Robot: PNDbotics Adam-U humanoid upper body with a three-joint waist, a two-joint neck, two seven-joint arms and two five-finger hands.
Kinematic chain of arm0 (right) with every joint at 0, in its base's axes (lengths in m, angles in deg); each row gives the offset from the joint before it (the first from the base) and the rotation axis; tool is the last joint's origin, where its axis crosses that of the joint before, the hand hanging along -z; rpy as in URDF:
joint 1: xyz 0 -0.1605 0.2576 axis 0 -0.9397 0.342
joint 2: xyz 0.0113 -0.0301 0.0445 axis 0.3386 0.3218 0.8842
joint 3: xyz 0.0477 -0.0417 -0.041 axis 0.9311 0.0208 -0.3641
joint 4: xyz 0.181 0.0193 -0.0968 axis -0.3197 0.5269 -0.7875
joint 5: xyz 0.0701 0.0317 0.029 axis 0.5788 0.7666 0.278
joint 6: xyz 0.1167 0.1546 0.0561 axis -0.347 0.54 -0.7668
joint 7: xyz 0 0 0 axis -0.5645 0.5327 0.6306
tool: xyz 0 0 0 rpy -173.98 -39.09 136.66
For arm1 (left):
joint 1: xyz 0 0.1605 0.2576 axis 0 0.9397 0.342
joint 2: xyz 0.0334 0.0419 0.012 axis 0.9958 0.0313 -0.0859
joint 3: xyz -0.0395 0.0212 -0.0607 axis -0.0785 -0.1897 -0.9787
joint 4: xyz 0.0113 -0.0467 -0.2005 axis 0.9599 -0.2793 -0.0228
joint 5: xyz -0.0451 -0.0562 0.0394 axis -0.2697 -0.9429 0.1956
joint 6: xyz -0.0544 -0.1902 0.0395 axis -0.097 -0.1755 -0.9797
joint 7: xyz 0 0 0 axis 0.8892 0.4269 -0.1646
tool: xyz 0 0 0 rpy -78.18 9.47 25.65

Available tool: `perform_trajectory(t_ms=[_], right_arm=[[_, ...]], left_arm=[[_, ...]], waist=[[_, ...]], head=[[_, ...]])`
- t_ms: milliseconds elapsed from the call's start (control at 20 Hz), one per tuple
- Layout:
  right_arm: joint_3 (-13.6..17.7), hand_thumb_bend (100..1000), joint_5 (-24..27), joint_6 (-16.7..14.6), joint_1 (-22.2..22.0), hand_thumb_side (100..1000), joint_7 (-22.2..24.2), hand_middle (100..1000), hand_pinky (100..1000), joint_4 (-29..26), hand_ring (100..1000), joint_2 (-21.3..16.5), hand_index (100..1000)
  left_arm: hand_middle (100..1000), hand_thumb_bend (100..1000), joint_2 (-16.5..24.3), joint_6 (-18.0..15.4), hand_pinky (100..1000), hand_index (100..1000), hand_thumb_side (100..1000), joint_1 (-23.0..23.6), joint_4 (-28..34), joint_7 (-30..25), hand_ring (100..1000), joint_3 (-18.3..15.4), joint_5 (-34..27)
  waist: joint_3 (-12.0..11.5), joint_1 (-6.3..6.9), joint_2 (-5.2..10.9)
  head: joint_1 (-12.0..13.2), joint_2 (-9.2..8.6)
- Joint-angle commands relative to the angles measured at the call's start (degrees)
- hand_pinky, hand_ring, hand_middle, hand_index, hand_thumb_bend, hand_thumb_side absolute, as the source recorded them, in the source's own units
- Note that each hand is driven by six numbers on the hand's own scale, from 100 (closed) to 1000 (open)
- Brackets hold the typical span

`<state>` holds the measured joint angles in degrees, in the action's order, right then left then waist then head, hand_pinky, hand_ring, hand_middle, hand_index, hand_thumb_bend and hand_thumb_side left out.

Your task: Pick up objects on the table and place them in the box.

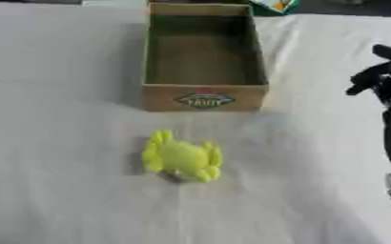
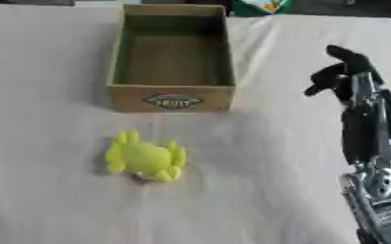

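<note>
Right hand (image 2: 342, 71), fingers curled on nothing, hangs well right of the yellow toy (image 2: 145, 157); its rounded shape may slip short of the box (image 2: 172, 97).

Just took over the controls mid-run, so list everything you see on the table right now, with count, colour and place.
Cardboard box: one, brown with a label on its near wall, open top, far centre of the table; nothing shows inside it.
Toy: one, yellow-green with stubby limbs, on the cloth in front of the box, apart from it.
Tablecloth: one, white, covering the table.
Green and white item: one, at the far edge behind the box, mostly cut off; cannot tell what it is.
Right hand: one, black, on the right side, raised, away from the toy and holding nothing.
Left hand: not in view.
</note>
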<state>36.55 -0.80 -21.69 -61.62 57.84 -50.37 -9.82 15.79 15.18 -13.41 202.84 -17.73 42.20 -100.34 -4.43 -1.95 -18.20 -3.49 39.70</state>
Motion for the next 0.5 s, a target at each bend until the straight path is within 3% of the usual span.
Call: perform_trajectory(t_ms=[50,500], right_arm=[[0.09,100,-0.51,-0.08,0.49,1000,-0.23,508,727,-1.21,472,-1.4,826],[0.1,100,-0.47,-0.11,0.59,1000,-0.14,509,728,-1.21,474,-1.4,828]], left_arm=[[418,100,0.33,-0.06,406,723,654,-0.5,1.26,-0.21,384,-0.21,0.12],[418,100,0.52,0.06,406,724,655,-0.59,1.26,-0.06,385,-0.23,0.04]], waist=[[-0.05,0.12,0.71],[-0.06,-0.04,0.91]], head=[[0.15,0.07],[0.01,-0.51]])
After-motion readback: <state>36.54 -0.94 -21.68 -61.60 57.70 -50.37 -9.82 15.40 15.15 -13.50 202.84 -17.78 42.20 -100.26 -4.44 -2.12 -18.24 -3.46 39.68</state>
